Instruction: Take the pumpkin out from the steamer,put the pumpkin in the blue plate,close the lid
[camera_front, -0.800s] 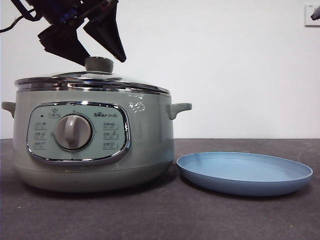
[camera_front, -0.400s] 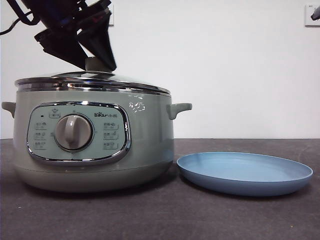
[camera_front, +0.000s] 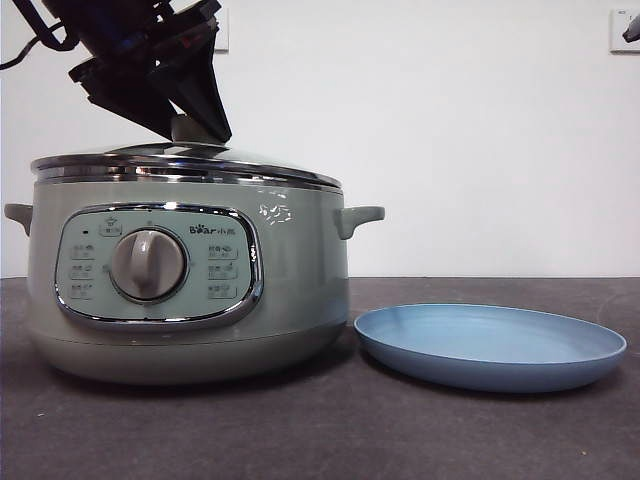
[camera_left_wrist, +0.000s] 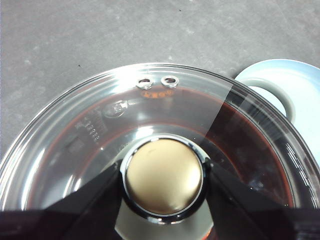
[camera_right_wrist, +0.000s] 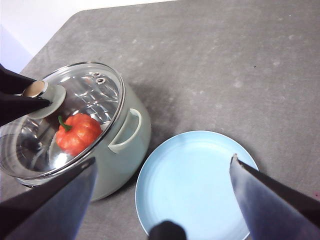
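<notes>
Still, lid (camera_front: 186, 160) over pumpkin (camera_right_wrist: 77, 133).

— What sort of place did you run this in?

— You worked at a test bench, not a real kitchen. The table (camera_front: 420, 440) was a bare dark grey slab against a plain white wall (camera_front: 450, 120), with small white wall plates (camera_front: 622, 28) high up.

— But the cookware?

— You had only a steamer (camera_front: 180, 270) and a blue plate (camera_front: 490, 345), with a toy-like pumpkin (camera_right_wrist: 77, 134) inside the pot.
</notes>
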